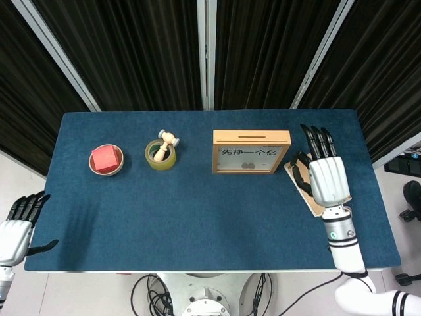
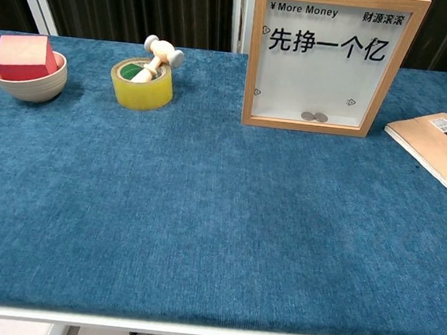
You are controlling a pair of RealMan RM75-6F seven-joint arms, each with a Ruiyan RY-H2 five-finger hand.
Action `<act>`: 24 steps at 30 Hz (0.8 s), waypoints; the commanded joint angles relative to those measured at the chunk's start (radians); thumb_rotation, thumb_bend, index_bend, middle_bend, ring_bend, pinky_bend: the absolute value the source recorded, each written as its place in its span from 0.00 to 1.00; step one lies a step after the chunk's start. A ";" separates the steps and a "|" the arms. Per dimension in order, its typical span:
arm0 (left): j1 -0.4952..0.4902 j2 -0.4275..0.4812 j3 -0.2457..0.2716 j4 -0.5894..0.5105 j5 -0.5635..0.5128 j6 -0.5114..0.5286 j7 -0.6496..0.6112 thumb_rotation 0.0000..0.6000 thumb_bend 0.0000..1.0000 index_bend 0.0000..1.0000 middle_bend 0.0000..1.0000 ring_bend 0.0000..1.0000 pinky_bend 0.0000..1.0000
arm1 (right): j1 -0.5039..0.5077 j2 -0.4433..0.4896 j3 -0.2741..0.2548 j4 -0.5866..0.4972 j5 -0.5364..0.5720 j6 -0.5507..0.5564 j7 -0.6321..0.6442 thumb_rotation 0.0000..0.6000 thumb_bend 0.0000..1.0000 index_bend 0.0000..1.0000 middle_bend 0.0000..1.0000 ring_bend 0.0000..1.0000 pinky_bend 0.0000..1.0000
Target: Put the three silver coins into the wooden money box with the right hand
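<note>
While our right hand [image 1: 327, 176] hangs over the right side of the blue table [image 2: 201, 237], its fingers lie straight and apart and it holds nothing. From the head view we see it above a brown notebook [image 2: 439, 145], whose near part it covers. Just to its left stands the wooden money box [image 2: 329, 60], upright, with a slot in its top edge and a clear front printed with black characters. Through that front, in the chest view, we make out two silver coins [image 2: 314, 117] lying side by side on the bottom of the box; we cannot find a third coin in either view.

Our left hand [image 1: 16, 230] sits off the table's near left corner, fingers loosely spread, gripping nothing.

Farther left on the table we see a yellow roll of tape [image 2: 142, 84] with a small wooden mallet [image 2: 160, 57] leaning in its hole, head up. Beside that, near the left edge, a pale bowl [image 2: 27, 81] holds a red block [image 2: 25, 55].
</note>
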 commanded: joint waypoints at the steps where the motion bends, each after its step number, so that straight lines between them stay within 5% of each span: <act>1: 0.001 0.003 0.001 -0.006 0.003 0.003 0.003 1.00 0.03 0.01 0.00 0.00 0.00 | 0.122 0.017 0.119 -0.044 0.193 -0.109 -0.151 1.00 0.46 0.74 0.06 0.00 0.00; 7: 0.000 0.009 0.002 -0.017 0.001 -0.002 0.003 1.00 0.03 0.01 0.00 0.00 0.00 | 0.265 -0.004 0.198 -0.038 0.442 -0.150 -0.345 1.00 0.46 0.74 0.06 0.00 0.00; 17: -0.005 0.014 0.004 -0.020 0.004 -0.013 -0.010 1.00 0.03 0.01 0.00 0.00 0.00 | 0.429 -0.071 0.246 -0.024 0.809 -0.074 -0.529 1.00 0.46 0.74 0.06 0.00 0.00; 24: -0.008 0.013 0.006 -0.012 0.005 -0.019 -0.018 1.00 0.03 0.01 0.00 0.00 0.00 | 0.483 -0.104 0.224 0.006 0.876 -0.004 -0.557 1.00 0.46 0.74 0.06 0.00 0.00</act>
